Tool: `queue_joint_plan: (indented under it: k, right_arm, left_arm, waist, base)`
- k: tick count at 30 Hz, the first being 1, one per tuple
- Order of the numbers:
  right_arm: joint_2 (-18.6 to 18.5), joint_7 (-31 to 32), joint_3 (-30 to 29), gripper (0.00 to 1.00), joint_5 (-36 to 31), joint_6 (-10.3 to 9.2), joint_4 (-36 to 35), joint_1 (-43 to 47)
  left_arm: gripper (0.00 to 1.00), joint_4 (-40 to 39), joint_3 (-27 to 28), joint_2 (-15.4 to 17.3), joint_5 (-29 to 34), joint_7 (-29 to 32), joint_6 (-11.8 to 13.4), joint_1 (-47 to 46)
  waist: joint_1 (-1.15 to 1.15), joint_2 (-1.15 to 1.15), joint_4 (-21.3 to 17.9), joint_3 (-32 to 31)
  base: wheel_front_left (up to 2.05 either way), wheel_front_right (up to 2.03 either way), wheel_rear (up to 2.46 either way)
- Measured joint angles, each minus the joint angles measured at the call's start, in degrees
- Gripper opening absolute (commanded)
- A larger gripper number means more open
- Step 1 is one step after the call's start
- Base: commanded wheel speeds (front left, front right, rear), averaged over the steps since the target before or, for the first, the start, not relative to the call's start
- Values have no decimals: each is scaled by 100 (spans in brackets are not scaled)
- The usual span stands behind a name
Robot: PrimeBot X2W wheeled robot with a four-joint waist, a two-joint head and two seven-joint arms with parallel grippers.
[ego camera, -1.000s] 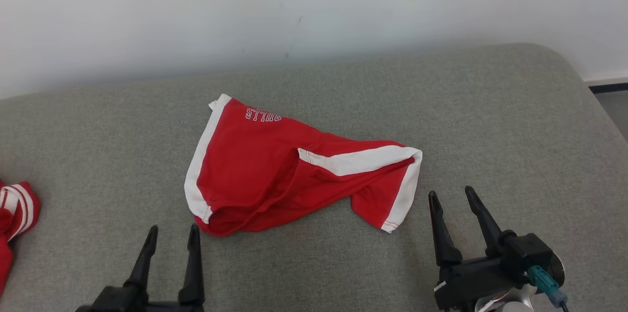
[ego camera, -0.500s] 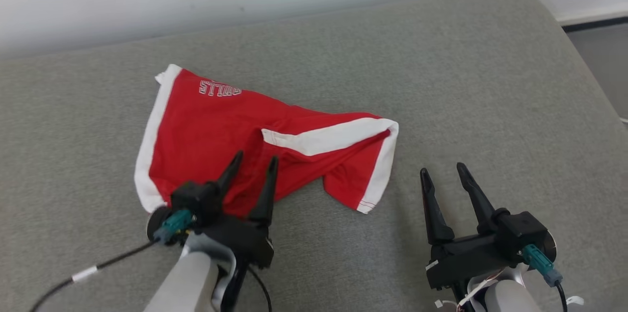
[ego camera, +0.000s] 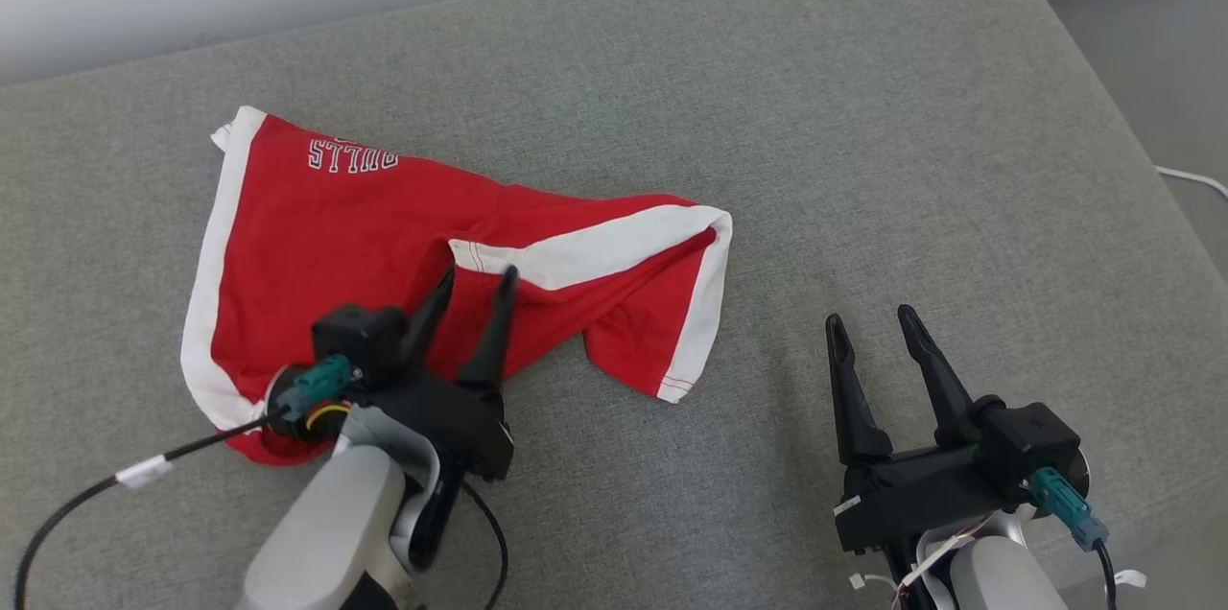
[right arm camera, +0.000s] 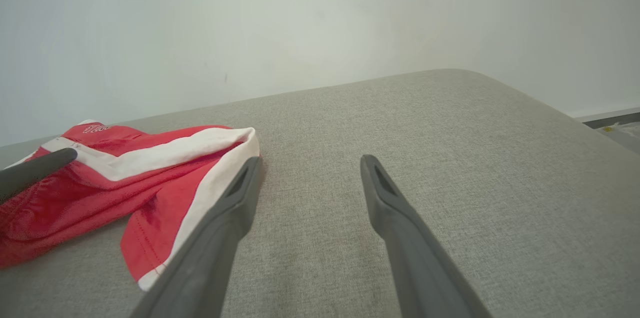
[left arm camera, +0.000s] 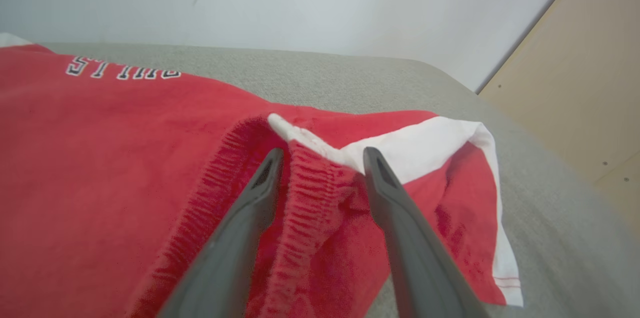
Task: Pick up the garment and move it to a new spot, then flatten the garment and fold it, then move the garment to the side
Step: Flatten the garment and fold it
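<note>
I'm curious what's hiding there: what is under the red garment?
The grey cushion shows all around the red garment, which lies on it. Anything beneath the cloth or inside its folds is covered.

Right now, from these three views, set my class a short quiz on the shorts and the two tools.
1. True or false: the left tool is open, with its fingers either side of a raised fold of the red shorts.
2. The right tool is above: A the shorts, B the bare grey cushion, C the floor.
3. Fill in: the trim on the shorts is ____.

Key: 1 true; 2 B; 3 white.
</note>
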Motion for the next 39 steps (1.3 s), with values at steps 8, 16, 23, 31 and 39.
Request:
queue_joint_plan:
  k: [8,16,23,31,39]
  right_arm:
    - [0,0,-115,100,9,0,24,-22]
    - [1,0,-79,100,44,0,162,120]
    - [1,0,-65,100,70,0,225,322]
    - [3,0,-59,100,46,0,246,421]
    - [4,0,47,100,-49,0,301,424]
  left_arm:
    - [0,-1150,448,-33,575,0,0,68]
    - [0,-2251,593,-224,838,0,0,314]
    - [0,-2442,1162,-254,905,0,0,963]
    - [0,-1959,2007,-116,967,0,0,2302]
    - [45,-1305,2629,-200,1101,0,-1,2680]
  waist:
    - [-1,0,175,-56]
    - [-2,0,400,-387]
    - [-2,-1,714,-758]
    - [-2,-1,1147,-1013]
    - [-2,-1,1364,-990]
  base:
    - [0,0,0]
    - [0,0,0]
    - [0,0,0]
    - [0,0,0]
    - [0,0,0]
